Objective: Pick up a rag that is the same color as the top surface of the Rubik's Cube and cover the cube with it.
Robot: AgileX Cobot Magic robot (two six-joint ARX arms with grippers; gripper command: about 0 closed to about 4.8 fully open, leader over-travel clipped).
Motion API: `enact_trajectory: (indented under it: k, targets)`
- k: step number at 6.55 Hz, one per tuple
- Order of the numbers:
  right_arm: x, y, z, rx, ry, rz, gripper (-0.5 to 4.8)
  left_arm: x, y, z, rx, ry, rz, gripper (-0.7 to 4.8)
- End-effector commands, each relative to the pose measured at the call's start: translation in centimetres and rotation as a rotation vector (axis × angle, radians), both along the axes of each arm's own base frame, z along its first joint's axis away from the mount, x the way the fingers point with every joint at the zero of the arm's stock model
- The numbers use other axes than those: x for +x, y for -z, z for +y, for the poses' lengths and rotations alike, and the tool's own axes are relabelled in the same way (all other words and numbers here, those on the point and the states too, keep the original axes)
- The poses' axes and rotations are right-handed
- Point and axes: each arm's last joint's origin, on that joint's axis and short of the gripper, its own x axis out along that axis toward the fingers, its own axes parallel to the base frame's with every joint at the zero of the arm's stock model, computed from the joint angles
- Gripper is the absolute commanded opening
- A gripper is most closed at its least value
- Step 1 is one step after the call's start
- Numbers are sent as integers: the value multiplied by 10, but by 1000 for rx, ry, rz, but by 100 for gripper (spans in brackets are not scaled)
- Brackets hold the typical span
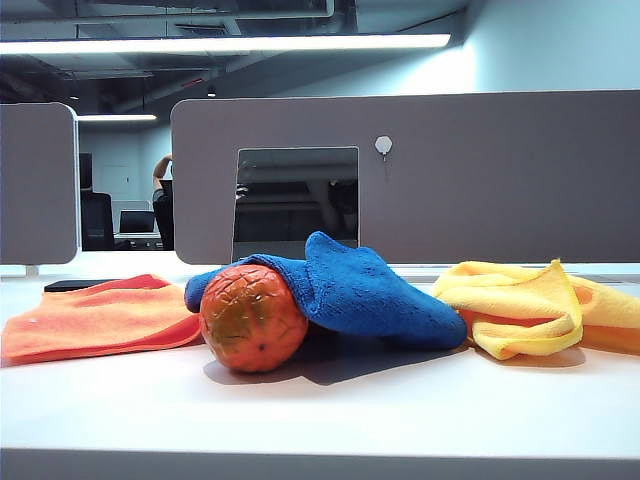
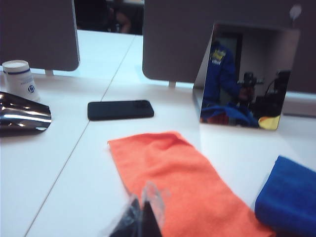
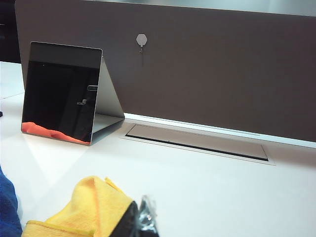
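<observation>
The deep blue fuzzy rag [image 1: 360, 290] lies bunched at the table's middle, draped over something I cannot see. The Rubik's Cube is hidden. A round orange textured ball [image 1: 253, 318] rests against the rag's front left. Neither arm shows in the exterior view. In the left wrist view my left gripper [image 2: 145, 210] is shut and empty, its tips over the near edge of the orange cloth [image 2: 187, 187], with the blue rag [image 2: 289, 197] off to the side. In the right wrist view my right gripper [image 3: 143, 215] is shut with nothing in it, beside the yellow cloth [image 3: 89, 207].
The orange cloth [image 1: 100, 315] lies flat at the left and the yellow cloth [image 1: 530, 305] is crumpled at the right. A standing mirror [image 1: 296, 205] and grey partitions [image 1: 500, 180] close the back. A black phone [image 2: 120, 109], a paper cup [image 2: 19, 79] and a shiny foil item [image 2: 22, 116] lie far left.
</observation>
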Motion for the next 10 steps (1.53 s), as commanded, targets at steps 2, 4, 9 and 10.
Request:
enact_trajectory:
  k: [2, 4, 9, 10]
  targets:
    - [0, 0, 0, 1, -3, -9, -5, 18, 53, -12, -123, 191, 3, -6]
    - [0, 0, 0, 1, -3, -9, -5, 20, 62, -13, -93, 205, 19, -6]
    - [0, 1, 0, -1, -4, 10, -5, 20, 72, -8, 238, 83, 84, -6]
    - [0, 1, 0, -1, -3, 6, -5, 21, 67, -7, 224, 39, 38, -6]
